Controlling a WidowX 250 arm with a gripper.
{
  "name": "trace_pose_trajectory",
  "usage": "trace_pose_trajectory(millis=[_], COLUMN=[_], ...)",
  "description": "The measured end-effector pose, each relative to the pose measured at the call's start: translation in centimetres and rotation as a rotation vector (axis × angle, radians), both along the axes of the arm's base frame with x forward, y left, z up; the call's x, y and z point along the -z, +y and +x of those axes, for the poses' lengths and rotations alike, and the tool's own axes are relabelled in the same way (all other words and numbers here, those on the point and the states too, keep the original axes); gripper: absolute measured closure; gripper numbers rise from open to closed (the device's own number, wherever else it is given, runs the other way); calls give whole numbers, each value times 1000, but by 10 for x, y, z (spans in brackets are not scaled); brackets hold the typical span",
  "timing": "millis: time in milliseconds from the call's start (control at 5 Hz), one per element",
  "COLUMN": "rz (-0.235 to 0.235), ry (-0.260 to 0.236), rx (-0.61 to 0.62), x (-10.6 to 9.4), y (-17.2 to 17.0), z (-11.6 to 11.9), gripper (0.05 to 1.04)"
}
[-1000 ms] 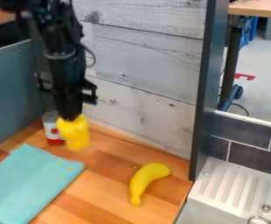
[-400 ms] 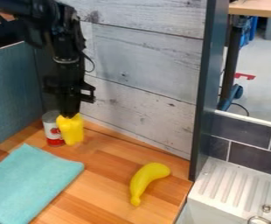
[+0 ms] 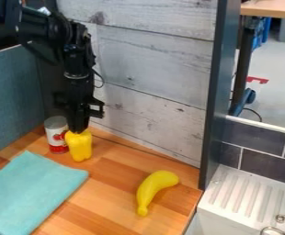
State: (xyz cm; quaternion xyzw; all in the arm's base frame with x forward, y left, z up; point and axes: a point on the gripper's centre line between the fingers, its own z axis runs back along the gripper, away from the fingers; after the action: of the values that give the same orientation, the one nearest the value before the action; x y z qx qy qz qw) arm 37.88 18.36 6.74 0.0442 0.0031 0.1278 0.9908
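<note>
The black gripper [image 3: 78, 130] hangs down at the left of the camera view, in front of the grey plank wall. It is shut on the top of a yellow bell pepper [image 3: 80, 147], which stands upright just right of a white and red can [image 3: 56, 135]. Whether the pepper's bottom touches the wood I cannot tell. A folded teal cloth [image 3: 28, 193] lies on the wooden counter [image 3: 102, 196] at the lower left. Farther right on the counter lies a yellow banana [image 3: 152, 189].
A blue-grey panel [image 3: 13, 94] bounds the left side and the plank wall [image 3: 151, 92] stands behind. On the right, a dark upright post [image 3: 219, 96] rises at the counter's edge, beside a white sink [image 3: 243, 197] with a metal faucet [image 3: 283, 225].
With the pepper in it, the gripper has shifted slightly to the right and now sits lower than in the middle frame. The can, cloth and banana have stayed in place.
</note>
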Motion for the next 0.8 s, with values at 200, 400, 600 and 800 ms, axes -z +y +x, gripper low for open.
trace_pose_trajectory(millis=[200,400,600,800], rz=[-20,-34,-41,-20], ry=[-9,-6,9,23], rx=[-2,2,17,8], x=[2,3,3,4], y=[-3,-3,-3,-2], z=[5,11,11,9], gripper=[975,950,745,468])
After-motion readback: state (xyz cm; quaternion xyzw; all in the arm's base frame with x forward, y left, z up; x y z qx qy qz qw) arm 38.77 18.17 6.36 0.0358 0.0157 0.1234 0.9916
